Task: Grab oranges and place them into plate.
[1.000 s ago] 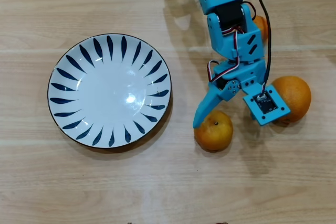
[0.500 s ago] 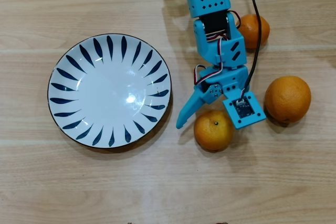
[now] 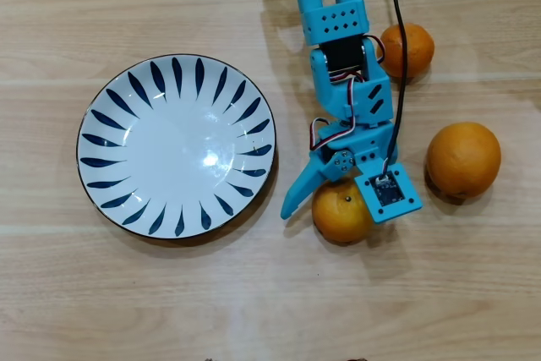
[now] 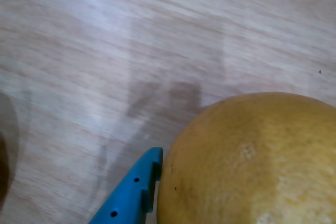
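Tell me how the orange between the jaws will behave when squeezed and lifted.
The orange is round and sits on a flat wooden table, so it may well roll if nudged off-centre. Its dimpled skin probably gives decent grip. It looks firm, so it should likely keep its shape.

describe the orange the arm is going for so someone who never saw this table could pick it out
Start at the white plate with blue petal strokes; no fruit lies on it. Just right of it in the overhead view, the blue pincer straddles a small orange. Unlike the larger orange farther right and the small one above, it is yellower, with a dark stem dot.
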You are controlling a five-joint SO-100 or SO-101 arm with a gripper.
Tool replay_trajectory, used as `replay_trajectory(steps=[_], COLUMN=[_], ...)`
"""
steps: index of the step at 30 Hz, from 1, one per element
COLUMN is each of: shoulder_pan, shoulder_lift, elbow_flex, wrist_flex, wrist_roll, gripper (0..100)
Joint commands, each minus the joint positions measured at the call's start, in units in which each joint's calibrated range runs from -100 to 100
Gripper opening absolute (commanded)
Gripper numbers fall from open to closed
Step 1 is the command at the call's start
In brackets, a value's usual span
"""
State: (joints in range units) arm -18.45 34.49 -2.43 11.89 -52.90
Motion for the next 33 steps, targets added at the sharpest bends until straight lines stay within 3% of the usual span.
replay_trajectory(steps=[1,6,15,24,33], shoulder_pan=[0.9,0.9,0.9,0.8,4.9], shoulder_lift=[-0.3,-0.3,-0.8,-2.3,-22.1], elbow_flex=[-3.0,-3.0,-2.7,-2.9,-2.2], wrist_flex=[-1.2,-1.2,-1.1,-0.8,7.8], wrist_roll=[0.4,0.4,0.4,1.0,9.2], gripper=[48,37,28,31,31])
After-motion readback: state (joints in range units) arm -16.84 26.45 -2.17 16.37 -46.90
